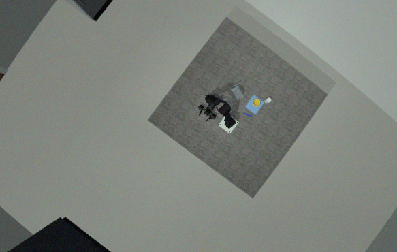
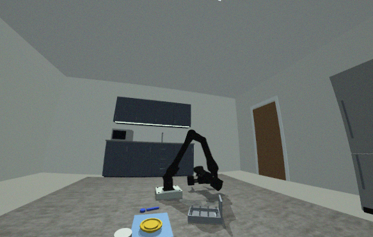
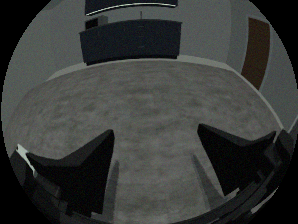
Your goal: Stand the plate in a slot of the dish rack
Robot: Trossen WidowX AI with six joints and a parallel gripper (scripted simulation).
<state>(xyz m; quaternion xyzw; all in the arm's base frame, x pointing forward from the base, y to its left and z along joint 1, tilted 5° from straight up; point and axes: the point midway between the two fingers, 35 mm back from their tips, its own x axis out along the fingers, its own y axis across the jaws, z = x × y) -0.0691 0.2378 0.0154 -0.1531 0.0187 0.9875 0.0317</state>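
Worktop (image 2: 72,205): grey mottled square surface carrying every item listed here.

Arm (image 2: 197,150): black, six-joint, mounted on a pale square base (image 2: 168,193) near the middle of the worktop. It rises to a high elbow, then folds down to the right of its base in the exterior view.

Hand (image 2: 191,180): held low above the worktop, clear of all objects, pointing toward the far edge with the dark cabinets behind it. Fingers spread wide, with only bare worktop between them in the wrist view; it grips nothing.

Plate (image 2: 151,225): yellow, round, lying flat on a blue mat (image 2: 152,227) close to the worktop's near edge in the exterior view, well apart from the hand.

Dish rack (image 2: 205,214): grey, with rails across its floor and one taller end wall, just right of the mat. No item stands in its slots.

White bowl (image 2: 123,232): just left of the mat, at the near edge.

Blue utensil (image 2: 149,209): small, lying flat between the mat and the arm's base; its kind cannot be told.
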